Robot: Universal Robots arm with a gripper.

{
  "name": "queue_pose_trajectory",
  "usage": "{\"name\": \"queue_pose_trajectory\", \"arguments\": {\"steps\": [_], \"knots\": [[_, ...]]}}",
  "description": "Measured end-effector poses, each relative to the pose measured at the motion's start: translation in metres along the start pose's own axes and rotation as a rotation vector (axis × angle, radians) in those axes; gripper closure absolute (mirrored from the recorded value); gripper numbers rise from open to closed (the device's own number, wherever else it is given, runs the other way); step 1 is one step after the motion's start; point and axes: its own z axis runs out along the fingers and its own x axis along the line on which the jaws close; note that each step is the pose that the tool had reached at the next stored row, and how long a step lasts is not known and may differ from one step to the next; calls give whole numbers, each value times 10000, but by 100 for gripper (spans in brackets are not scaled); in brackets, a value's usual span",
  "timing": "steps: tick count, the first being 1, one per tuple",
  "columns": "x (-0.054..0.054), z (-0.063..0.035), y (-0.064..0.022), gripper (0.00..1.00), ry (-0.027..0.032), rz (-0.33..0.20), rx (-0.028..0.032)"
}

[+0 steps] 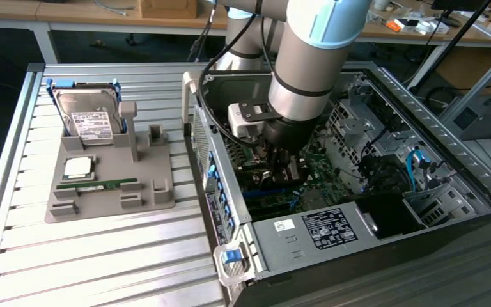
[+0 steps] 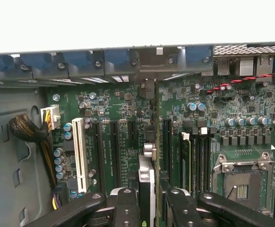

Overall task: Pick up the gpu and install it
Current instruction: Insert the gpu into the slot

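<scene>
My gripper (image 1: pixel 281 167) reaches down inside the open computer case (image 1: pixel 416 102), over the green motherboard (image 1: pixel 318 163). Its black fingers (image 2: pixel 126 208) are shut on the gpu (image 2: pixel 146 182), which the wrist view shows edge-on between them. The card stands upright over the black expansion slots (image 2: pixel 113 151) in the middle of the motherboard (image 2: pixel 128 101). Its silver end bracket (image 2: pixel 149 64) points toward the blue slot clips (image 2: pixel 118 59) at the case's rear wall. In the exterior view the gpu (image 1: pixel 286 176) is a dark shape below the wrist. Whether its edge sits in a slot is hidden.
On the exterior view's left, a grey holder (image 1: pixel 109 195) carries a silver hard drive (image 1: pixel 87 118), a processor chip (image 1: pixel 77 167) and a green memory stick (image 1: pixel 99 185). Near the gpu are a white slot (image 2: pixel 80 151), a cable bundle (image 2: pixel 33 135) and an empty processor socket (image 2: pixel 241 184). The power supply (image 1: pixel 327 227) lies at the case's near end.
</scene>
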Motion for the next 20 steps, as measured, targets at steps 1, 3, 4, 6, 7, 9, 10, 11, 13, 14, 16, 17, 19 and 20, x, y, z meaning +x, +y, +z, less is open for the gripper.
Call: {"name": "queue_pose_trajectory", "arguments": {"steps": [1,3,4,6,7,9,10,11,13,14,16,17,19,20], "knots": [[0,0,0,73,0,0,-1],[-1,1,0,73,1,2,-65],[-1,2,-1,73,1,2,-120],[0,1,-1,73,6,3,-175],[0,1,0,73,6,3,-176],[0,1,0,73,7,4,-177],[0,1,0,73,6,5,-177],[0,1,0,73,7,4,-177],[0,9,1,73,8,6,-178],[1,17,1,73,9,6,-179],[1,40,3,73,8,7,-177],[1,53,3,73,7,7,-177],[1,70,3,73,7,7,-177],[2,73,2,73,8,7,-178]]}}
